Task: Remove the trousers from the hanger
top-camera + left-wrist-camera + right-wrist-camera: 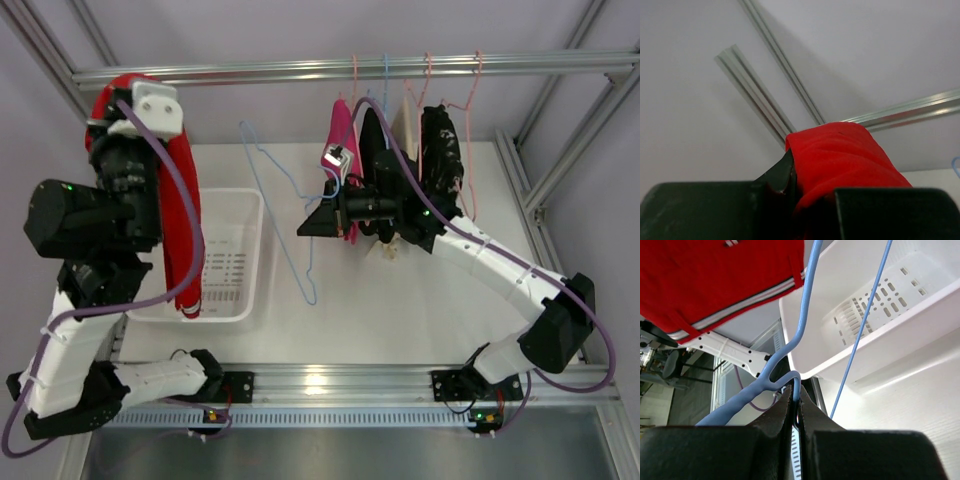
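As left pincer (pixel 807 197) clamps trousers (pixel 185 230), hanger (pixel 806 300) apart

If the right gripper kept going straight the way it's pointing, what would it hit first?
Most likely the white basket: the right gripper, shut on the hanger, points at its side wall. The trousers hang off that line, though depth is unclear.

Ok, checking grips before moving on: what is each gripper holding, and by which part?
The left gripper pinches a bunched fold of the trousers; the right gripper clamps the hanger near its twisted neck.
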{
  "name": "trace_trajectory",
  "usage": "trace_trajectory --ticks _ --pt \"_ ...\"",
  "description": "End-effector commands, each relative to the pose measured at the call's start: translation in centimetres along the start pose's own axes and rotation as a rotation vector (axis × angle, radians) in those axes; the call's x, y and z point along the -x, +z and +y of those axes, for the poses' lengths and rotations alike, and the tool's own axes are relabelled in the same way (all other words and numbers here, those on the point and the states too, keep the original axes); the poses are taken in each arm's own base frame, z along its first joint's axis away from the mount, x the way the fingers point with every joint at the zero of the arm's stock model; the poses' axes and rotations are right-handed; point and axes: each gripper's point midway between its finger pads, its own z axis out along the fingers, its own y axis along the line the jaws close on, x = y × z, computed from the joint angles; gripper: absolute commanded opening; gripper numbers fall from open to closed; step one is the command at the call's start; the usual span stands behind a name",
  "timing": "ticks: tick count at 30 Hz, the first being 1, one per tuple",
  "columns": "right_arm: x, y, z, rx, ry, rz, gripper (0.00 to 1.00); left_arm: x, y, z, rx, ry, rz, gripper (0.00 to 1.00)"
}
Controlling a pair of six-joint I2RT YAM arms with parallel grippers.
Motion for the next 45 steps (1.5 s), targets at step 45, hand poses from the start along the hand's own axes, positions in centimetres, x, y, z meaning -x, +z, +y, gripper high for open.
trace_trajectory --ticks 45 --pt "2.4 -2.8 1.4 0.004 -0.093 -0.07 0.0 -22.9 -7.1 -3.1 0.074 -0.189 0.908 0.0"
